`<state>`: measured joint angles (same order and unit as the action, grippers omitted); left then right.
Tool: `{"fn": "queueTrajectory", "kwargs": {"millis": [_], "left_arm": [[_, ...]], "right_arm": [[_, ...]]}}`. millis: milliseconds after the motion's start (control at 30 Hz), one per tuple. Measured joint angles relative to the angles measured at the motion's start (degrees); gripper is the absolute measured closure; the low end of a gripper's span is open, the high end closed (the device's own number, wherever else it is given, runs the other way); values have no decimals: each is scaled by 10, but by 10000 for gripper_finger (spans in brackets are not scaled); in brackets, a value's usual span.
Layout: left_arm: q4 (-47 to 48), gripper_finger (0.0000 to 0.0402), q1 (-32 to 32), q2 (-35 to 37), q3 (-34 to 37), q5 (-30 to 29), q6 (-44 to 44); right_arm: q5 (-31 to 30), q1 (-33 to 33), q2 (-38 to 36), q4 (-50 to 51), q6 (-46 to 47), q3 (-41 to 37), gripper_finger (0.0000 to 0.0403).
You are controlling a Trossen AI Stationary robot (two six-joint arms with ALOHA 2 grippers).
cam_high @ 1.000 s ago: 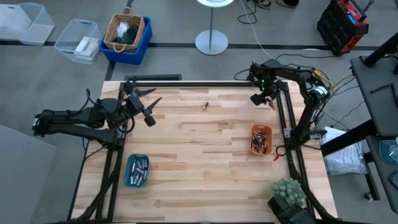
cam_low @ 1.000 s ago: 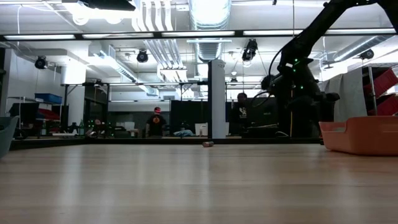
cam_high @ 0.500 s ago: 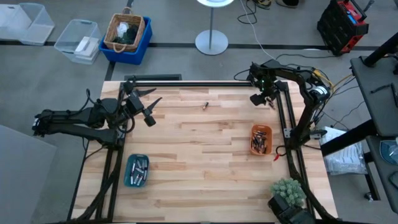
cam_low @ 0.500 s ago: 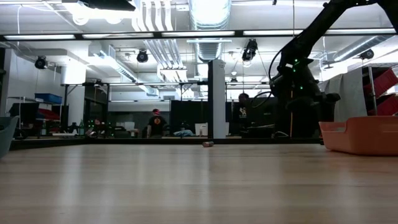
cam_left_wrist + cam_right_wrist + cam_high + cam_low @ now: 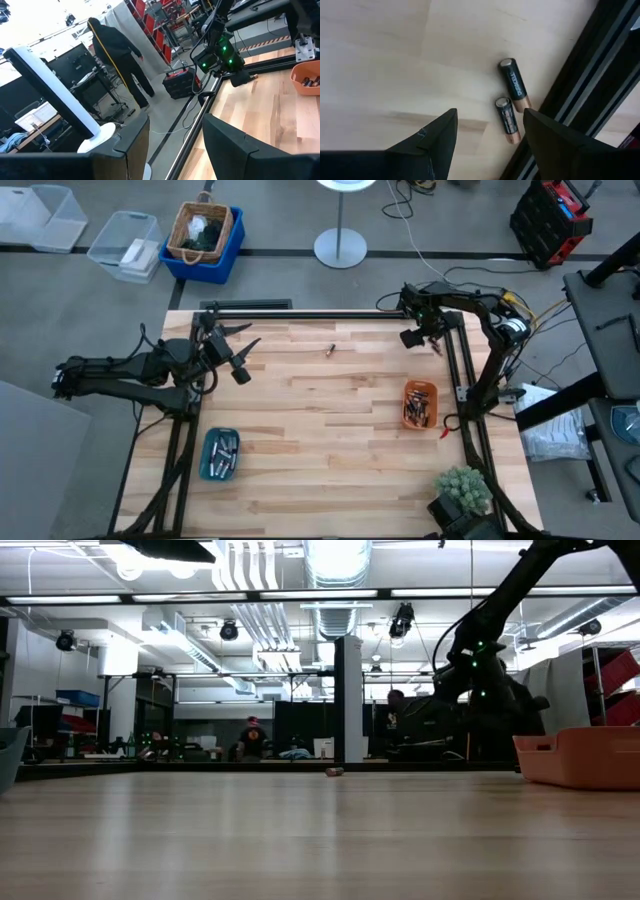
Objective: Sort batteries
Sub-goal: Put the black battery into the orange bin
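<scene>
My right claw: over the far right corner of the bench, beside the dark frame rail; fingers spread apart and pinching nothing, pointed down at the wood.
Two batteries under my right claw: black with copper ends, lying on the bench side by side and almost parallel, just beside the rail, beyond my fingertips and not touched by them.
Lone battery: lying by itself near the far edge of the bench, about midway along it; in the low view it shows as a tiny speck far back on the wood.
Orange tray: near the right edge of the bench, with batteries inside.
Teal tray: toward the near left corner, also with batteries inside.
My left claw: held above the far left part of the bench, fingers spread, pinching nothing, well apart from every battery.
Beyond the bench: a person in dark clothing stands out in the room.
</scene>
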<state>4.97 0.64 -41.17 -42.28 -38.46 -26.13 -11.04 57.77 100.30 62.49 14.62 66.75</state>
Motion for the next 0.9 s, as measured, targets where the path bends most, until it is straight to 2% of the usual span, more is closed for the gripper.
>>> {"fn": "queueTrajectory", "kwargs": {"millis": [333,667,900], "left_arm": [[3,237,0,0,0,0,0],[2,237,0,0,0,0,0],[2,237,0,0,0,0,-3]], "right_arm": [[-27,-7,-1,-27,6,-16,184],[-125,-40,31,-34,6,-46,184],[-125,-40,36,-34,8,-44,184]]}}
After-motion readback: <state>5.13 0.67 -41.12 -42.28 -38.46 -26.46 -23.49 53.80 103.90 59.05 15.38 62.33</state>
